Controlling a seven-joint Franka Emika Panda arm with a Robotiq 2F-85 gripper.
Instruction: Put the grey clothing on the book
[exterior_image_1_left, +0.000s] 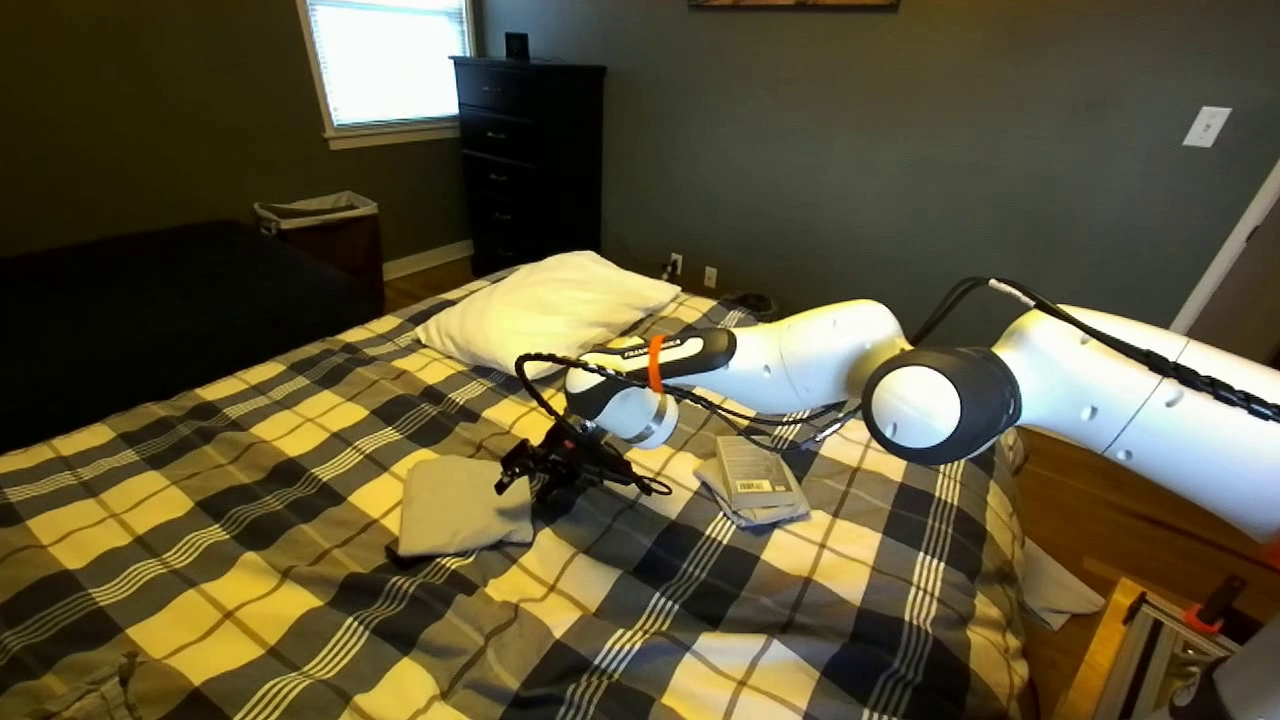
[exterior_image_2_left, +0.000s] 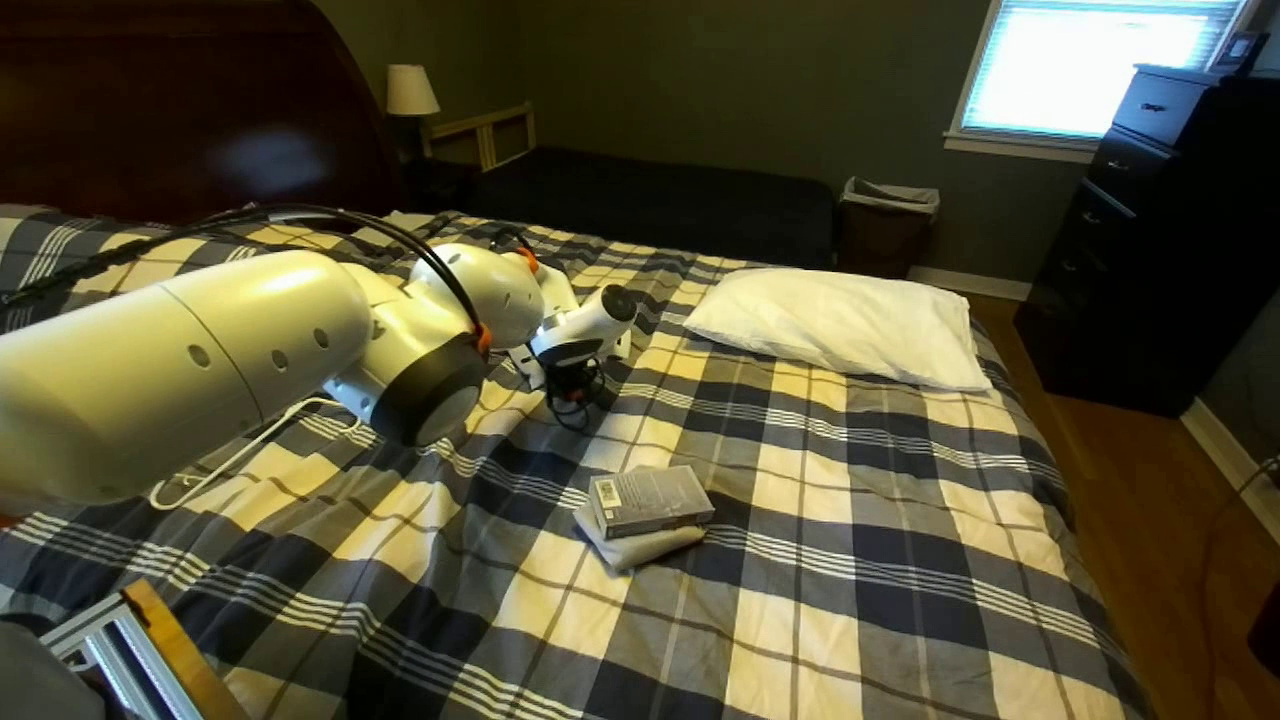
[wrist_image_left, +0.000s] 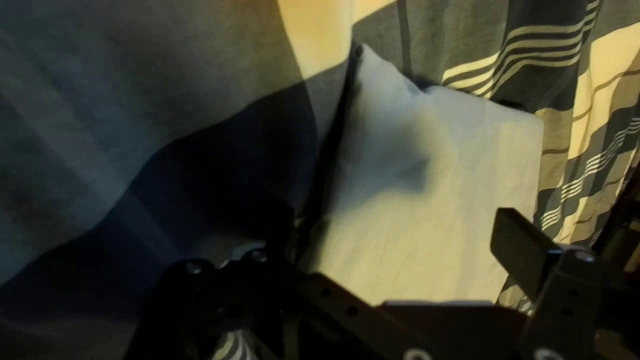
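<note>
The grey clothing (exterior_image_1_left: 465, 507) is a flat, folded, roughly square pale piece lying on the bed. It fills much of the wrist view (wrist_image_left: 450, 165); in an exterior view the arm hides it. My gripper (exterior_image_1_left: 527, 484) is at the edge of the clothing on the side toward the book. In the wrist view the gripper (wrist_image_left: 402, 230) is open, its fingers wide apart with the clothing showing between and beyond them. Whether the fingers touch it I cannot tell. The book (exterior_image_1_left: 757, 468), grey with a barcode label, also shows in an exterior view (exterior_image_2_left: 652, 499), apart from the gripper.
A pale folded piece (exterior_image_2_left: 645, 548) lies under the book. A big white pillow (exterior_image_1_left: 550, 305) lies at the far side of the bed. The plaid bedcover (exterior_image_1_left: 600, 620) is wrinkled. The arm (exterior_image_1_left: 800, 355) with its loose cables reaches over the bed near the book.
</note>
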